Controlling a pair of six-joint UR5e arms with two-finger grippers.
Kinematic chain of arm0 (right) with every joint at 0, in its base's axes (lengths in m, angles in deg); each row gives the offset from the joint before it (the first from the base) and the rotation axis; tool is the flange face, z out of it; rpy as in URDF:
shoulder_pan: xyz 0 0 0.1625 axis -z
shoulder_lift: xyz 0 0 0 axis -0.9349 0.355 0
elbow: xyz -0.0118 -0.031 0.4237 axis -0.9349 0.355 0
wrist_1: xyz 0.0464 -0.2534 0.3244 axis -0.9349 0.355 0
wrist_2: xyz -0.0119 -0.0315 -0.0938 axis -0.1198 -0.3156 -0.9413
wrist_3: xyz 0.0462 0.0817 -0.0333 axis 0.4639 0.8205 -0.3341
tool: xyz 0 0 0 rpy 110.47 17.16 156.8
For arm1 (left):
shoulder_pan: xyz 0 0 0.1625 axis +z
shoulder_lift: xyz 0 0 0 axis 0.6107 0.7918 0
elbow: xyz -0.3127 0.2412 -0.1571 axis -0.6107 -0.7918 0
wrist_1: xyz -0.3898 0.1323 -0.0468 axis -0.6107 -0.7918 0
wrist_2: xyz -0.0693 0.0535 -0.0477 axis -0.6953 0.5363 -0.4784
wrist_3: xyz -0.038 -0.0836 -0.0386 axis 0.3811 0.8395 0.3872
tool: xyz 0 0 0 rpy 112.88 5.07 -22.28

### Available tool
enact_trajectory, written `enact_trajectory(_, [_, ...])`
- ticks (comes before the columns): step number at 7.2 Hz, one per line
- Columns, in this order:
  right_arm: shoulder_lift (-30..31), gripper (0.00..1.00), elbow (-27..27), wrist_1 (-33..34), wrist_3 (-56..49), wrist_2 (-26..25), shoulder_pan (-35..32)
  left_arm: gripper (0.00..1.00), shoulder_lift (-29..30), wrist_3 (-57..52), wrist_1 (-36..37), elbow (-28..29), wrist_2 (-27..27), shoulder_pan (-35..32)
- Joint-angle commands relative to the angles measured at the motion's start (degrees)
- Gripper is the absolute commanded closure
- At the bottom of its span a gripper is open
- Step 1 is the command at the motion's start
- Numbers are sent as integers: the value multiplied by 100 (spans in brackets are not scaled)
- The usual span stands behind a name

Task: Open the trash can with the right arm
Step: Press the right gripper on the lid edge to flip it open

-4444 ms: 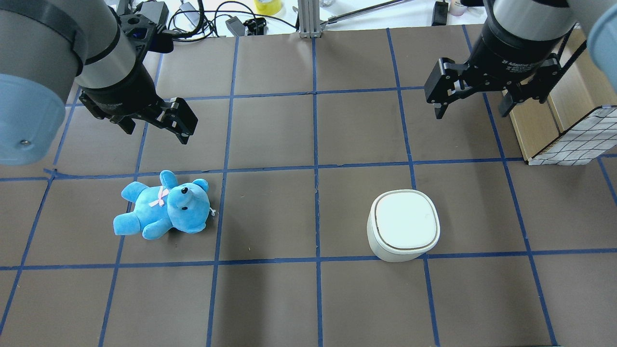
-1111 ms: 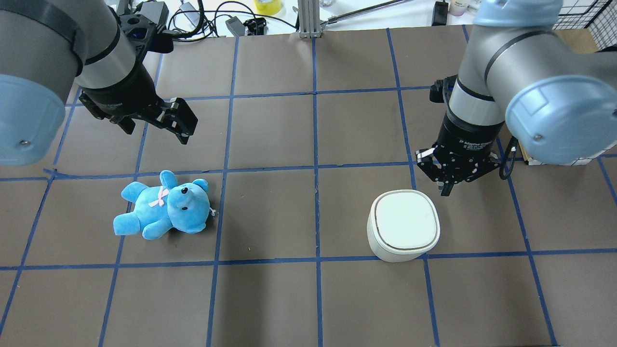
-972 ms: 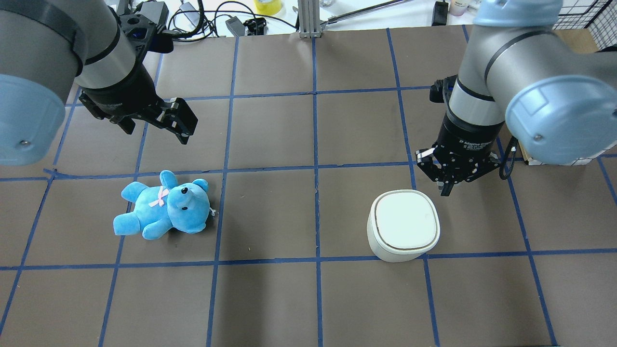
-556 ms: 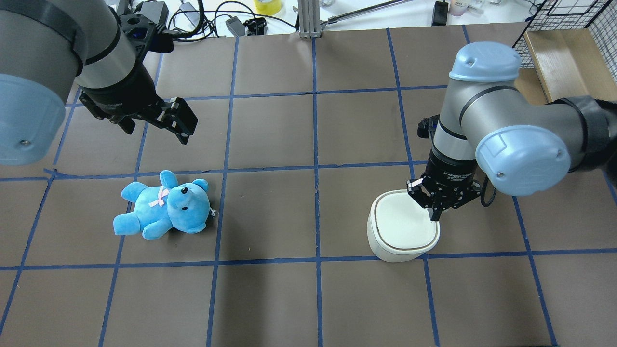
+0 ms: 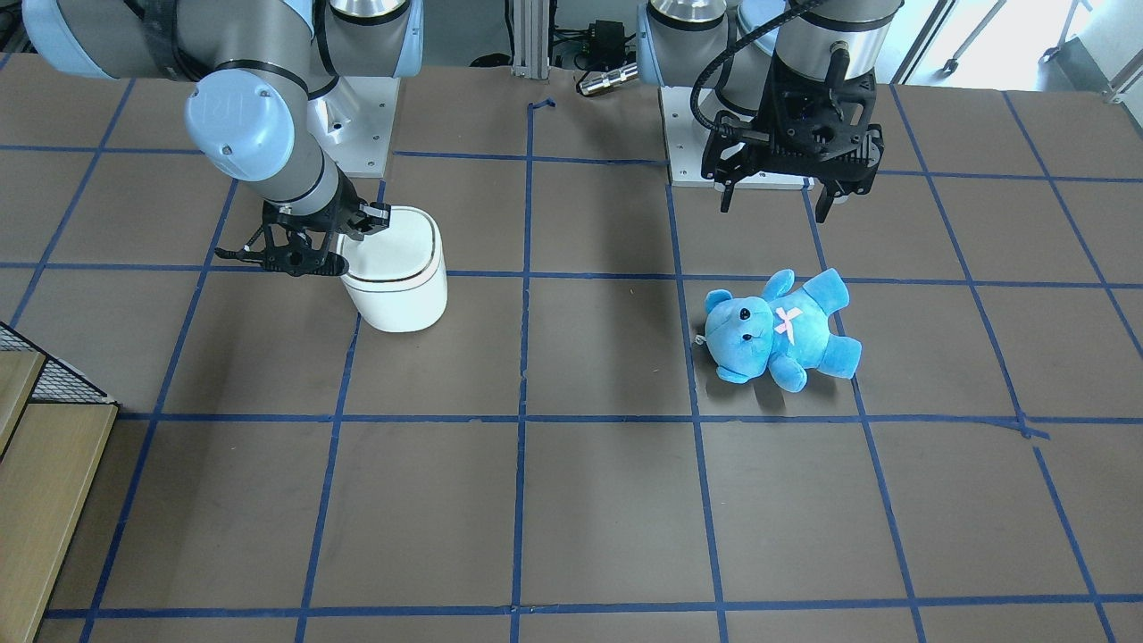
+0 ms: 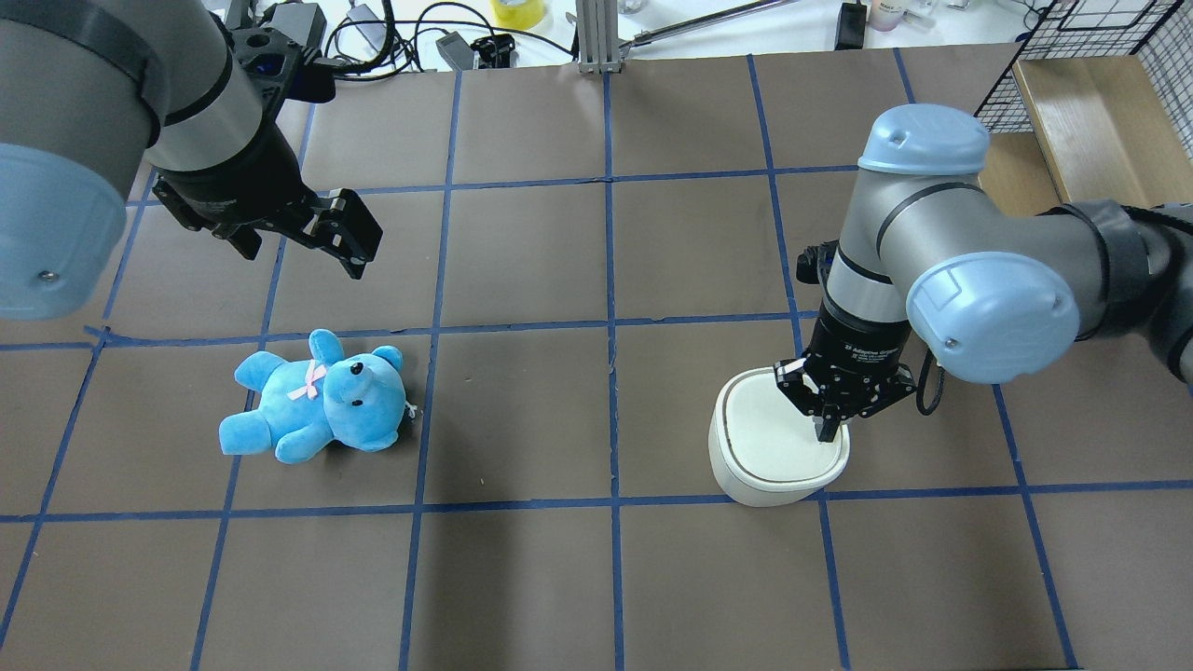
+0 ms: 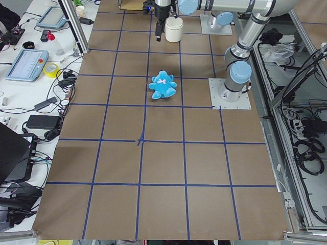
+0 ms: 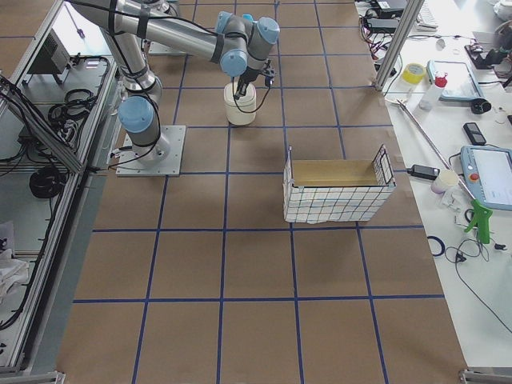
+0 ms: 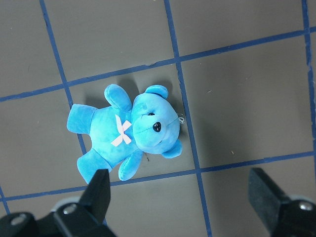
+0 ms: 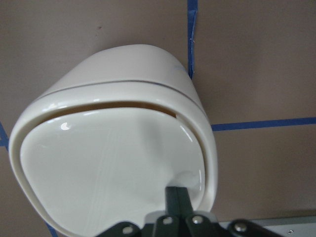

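Note:
The white trash can (image 6: 760,452) stands right of the table's middle; it also shows in the front view (image 5: 397,290) and the right wrist view (image 10: 98,163). My right gripper (image 6: 828,431) is shut. Its joined fingertips (image 10: 177,192) rest on the lid close to its right edge. In the right wrist view a thin dark gap shows along the lid's far edge. My left gripper (image 6: 303,256) is open and empty. It hangs above the table behind a blue teddy bear (image 6: 317,401), which shows in the left wrist view (image 9: 128,131).
A wire basket with a wooden box (image 6: 1090,102) stands at the back right, beside my right arm; it also shows in the right side view (image 8: 336,188). Cables and small devices (image 6: 391,37) lie past the table's far edge.
My right arm came from the back right down to the trash can, and its gripper went from open to shut. Its fingertips slid further onto the lid. The left arm has not moved.

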Motion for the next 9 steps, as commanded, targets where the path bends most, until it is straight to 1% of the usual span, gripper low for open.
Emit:
enact_trajectory(1, [-28, 100, 4, 15, -1, 16, 0, 0, 0, 0, 0, 0, 0, 0])
enact_trajectory(2, [-11, 100, 91, 24, 16, 7, 8, 0, 0, 0, 0, 0, 0, 0])
enact_trajectory(3, [76, 100, 309, -124, 51, 16, 35, 0, 0, 0, 0, 0, 0, 0])
enact_trajectory(4, [129, 100, 625, -622, 51, 24, 26, 0, 0, 0, 0, 0, 0, 0])
enact_trajectory(5, [139, 96, 1054, -1079, 51, 42, 35, 0, 0, 0, 0, 0, 0, 0])
enact_trajectory(6, [130, 65, 1607, -1458, 51, 42, 44, 0, 0, 0, 0, 0, 0, 0])
enact_trajectory(7, [130, 15, 2160, -1549, 51, -36, 52, 0, 0, 0, 0, 0, 0, 0])
enact_trajectory(8, [130, 0, 2575, -1558, 25, -176, 61, 0, 0, 0, 0, 0, 0, 0])
enact_trajectory(9, [174, 0, 2692, -1480, -1, -665, 70, 0, 0, 0, 0, 0, 0, 0])
